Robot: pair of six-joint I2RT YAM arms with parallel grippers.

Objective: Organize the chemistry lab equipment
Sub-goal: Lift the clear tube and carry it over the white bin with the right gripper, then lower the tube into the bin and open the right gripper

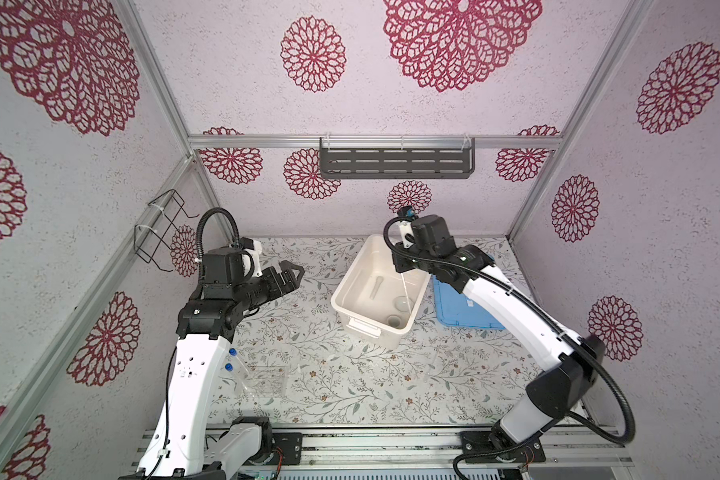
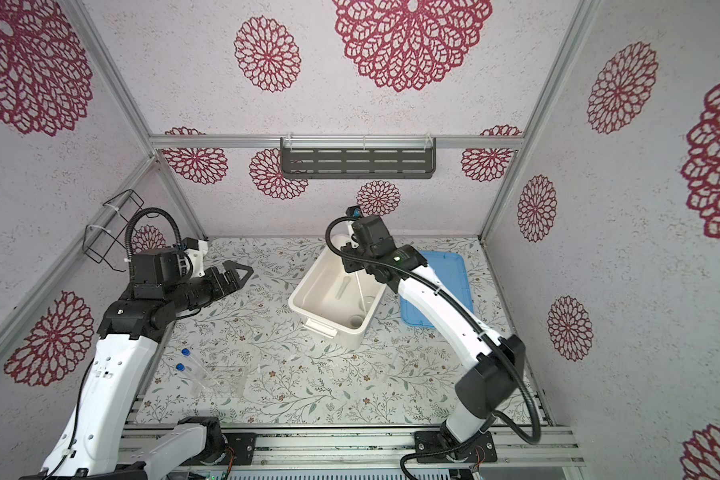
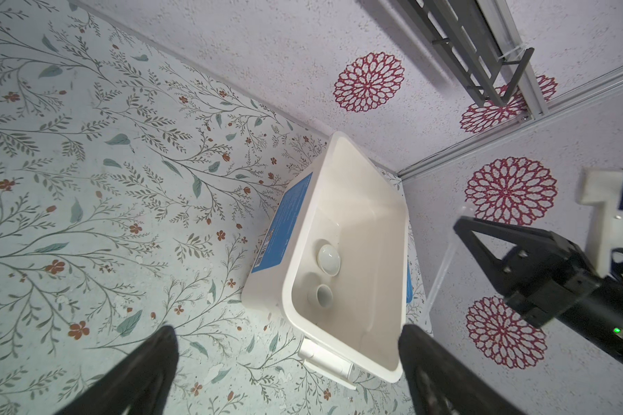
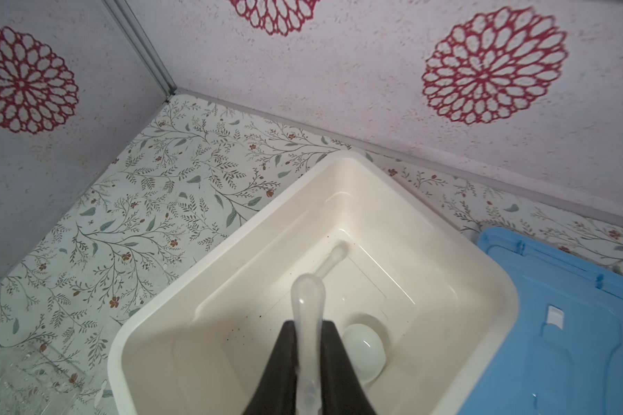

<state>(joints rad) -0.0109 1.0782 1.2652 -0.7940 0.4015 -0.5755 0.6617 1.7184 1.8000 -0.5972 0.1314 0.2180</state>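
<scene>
Count: 1 big white plastic tub (image 1: 360, 266). In it: 2 small round white bowls (image 1: 400, 302) (image 1: 393, 321) and 1 white pestle-like stick (image 1: 377, 286). 1 flat blue lid (image 1: 458, 311) just beside the tub. 2 thin clear blue-capped tubes (image 2: 188, 356) lean on 1 clear plastic rack (image 2: 229, 378), front left, well apart from the tub.

Right gripper (image 4: 306, 330) is over the tub, pinching 1 translucent dropper-like stick (image 4: 304, 298); the pinch shows best in the right wrist view. Left gripper (image 1: 289, 276) is spread wide, holding nothing, left of the tub.

Left wrist view: both bowls, no pestle. Right wrist view: pestle, one bowl.
</scene>
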